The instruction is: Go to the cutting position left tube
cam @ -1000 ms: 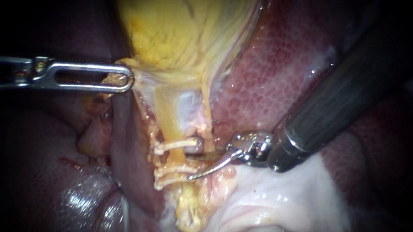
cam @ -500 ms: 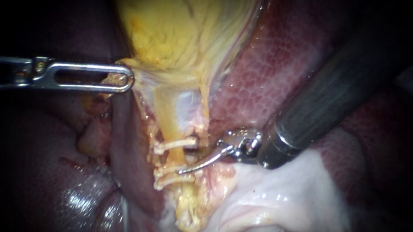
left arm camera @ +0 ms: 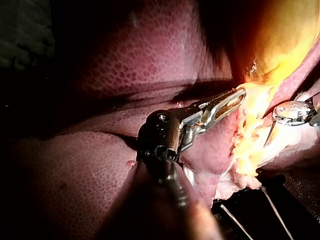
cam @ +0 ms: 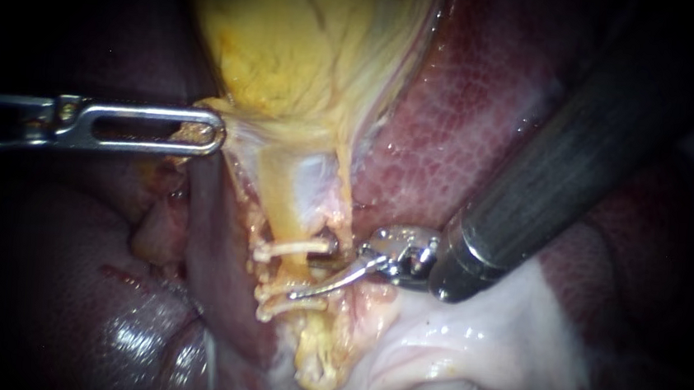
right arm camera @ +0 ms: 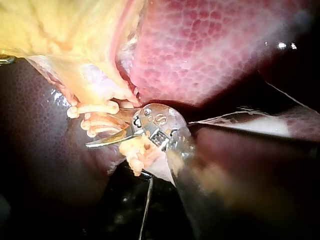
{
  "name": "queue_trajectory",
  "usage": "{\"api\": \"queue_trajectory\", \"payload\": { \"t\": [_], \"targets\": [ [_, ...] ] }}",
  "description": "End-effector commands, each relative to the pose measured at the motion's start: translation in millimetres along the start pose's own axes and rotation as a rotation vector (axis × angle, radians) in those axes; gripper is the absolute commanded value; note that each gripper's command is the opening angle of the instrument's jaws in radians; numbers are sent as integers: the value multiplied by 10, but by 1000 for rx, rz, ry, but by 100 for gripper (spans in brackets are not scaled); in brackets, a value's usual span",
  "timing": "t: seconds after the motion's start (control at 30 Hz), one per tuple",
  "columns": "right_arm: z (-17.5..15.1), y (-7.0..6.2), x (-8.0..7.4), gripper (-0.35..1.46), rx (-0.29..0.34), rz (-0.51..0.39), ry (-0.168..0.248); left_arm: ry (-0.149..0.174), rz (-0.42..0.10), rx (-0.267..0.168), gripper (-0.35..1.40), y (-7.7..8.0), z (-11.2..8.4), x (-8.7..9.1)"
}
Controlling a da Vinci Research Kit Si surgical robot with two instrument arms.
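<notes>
The yellow gallbladder [cam: 293,42] narrows down into the left tube [cam: 285,198], which carries one pale clip [cam: 293,247] above and two more clips [cam: 294,294] below. My right instrument [cam: 308,273] comes in from the upper right with its curved blades open. Its lower blade lies across the tube at the lower clips, and its upper blade sits by the end of the upper clip. In the right wrist view the right instrument [right arm camera: 111,131] shows the same stance beside the clips [right arm camera: 95,119]. My left instrument [cam: 203,130] is shut on the gallbladder's neck, also in the left wrist view [left arm camera: 227,102].
Mottled red liver [cam: 470,105] lies behind the right shaft. Pale white tissue [cam: 467,345] spreads below the wrist. A dark liver lobe [cam: 67,280] fills the lower left. A thinner strand [cam: 346,191] runs beside the left tube.
My right instrument has slid left, and its lower blade tip has advanced across the left tube to the lower clips. The left instrument has held still.
</notes>
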Motion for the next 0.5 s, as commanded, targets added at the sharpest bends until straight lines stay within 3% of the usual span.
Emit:
{"api": "queue_trajectory", "payload": {
  "t": [0.03,0.5],
  "targets": [
    [3,-1,-2,126,4,-2,-5,0,0,0,-35,0,0,0],
    [29,6,-1,125,21,-8,-21,0,-1,0,-35,0,1,0]
  ]
}}
